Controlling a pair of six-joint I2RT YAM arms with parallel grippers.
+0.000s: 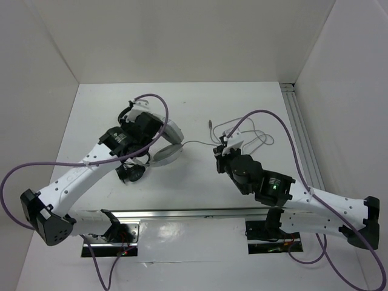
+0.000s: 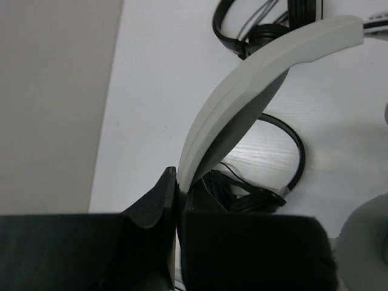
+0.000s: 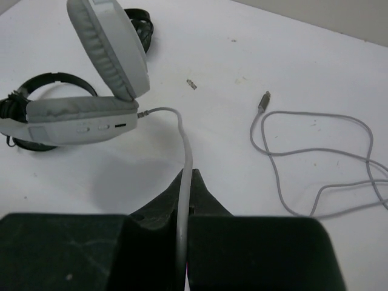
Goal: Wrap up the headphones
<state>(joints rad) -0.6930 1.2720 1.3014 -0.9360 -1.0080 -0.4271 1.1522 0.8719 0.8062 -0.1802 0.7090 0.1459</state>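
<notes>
The light-grey headphones (image 1: 166, 153) are held up at the table's middle left. My left gripper (image 1: 150, 132) is shut on their wide headband (image 2: 242, 91), pinched between the jaws (image 2: 179, 189). In the right wrist view one oval ear cup (image 3: 109, 42) stands over the other ear cup (image 3: 79, 118). The thin grey cable (image 3: 183, 136) leaves that lower cup and runs straight into my right gripper (image 3: 187, 182), which is shut on it. My right gripper (image 1: 219, 151) is to the right of the headphones. The rest of the cable (image 3: 321, 157) lies in loose loops, its plug (image 3: 264, 100) on the table.
Two small black headphones lie under and beside the grey ones: one pair (image 2: 285, 157) by the left gripper, another (image 2: 254, 24) further off. A small scrap (image 3: 191, 83) lies on the white table. A metal rail (image 1: 303, 133) runs along the right edge. Walls enclose three sides.
</notes>
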